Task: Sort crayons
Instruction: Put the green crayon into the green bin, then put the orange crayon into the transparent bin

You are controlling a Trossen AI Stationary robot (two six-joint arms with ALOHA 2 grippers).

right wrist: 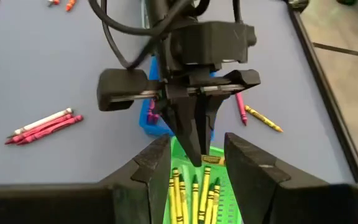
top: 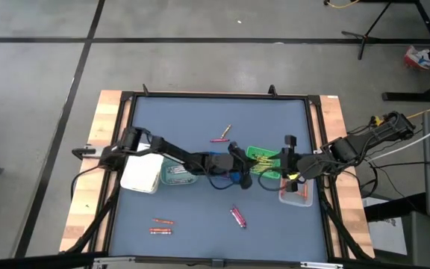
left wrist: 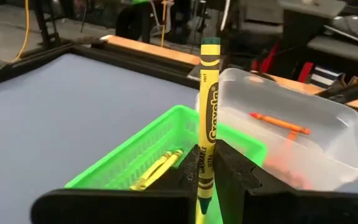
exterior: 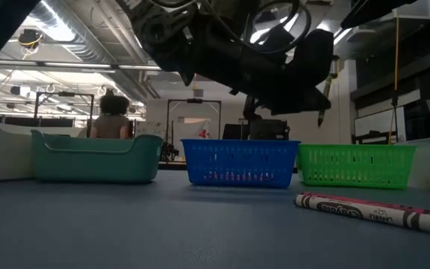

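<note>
Sorting partway. Left tool [left wrist: 205, 186] pinches yellow crayon [left wrist: 207, 118] upright over green tray [left wrist: 135, 155] — yellows already inside. Right tool [right wrist: 197, 163] beside it, fingers apart, empty. Orange crayons in clear tray [left wrist: 328, 124]; pink crayons [top: 237, 217] loose on bench [top: 185, 119] near green tray.

One camera looks straight down on the whole table [top: 200, 217]. Another sits at table height, facing level across into the room. Both wrist cameras look closely at the green tray [left wrist: 135, 155], also seen from overhead.
</note>
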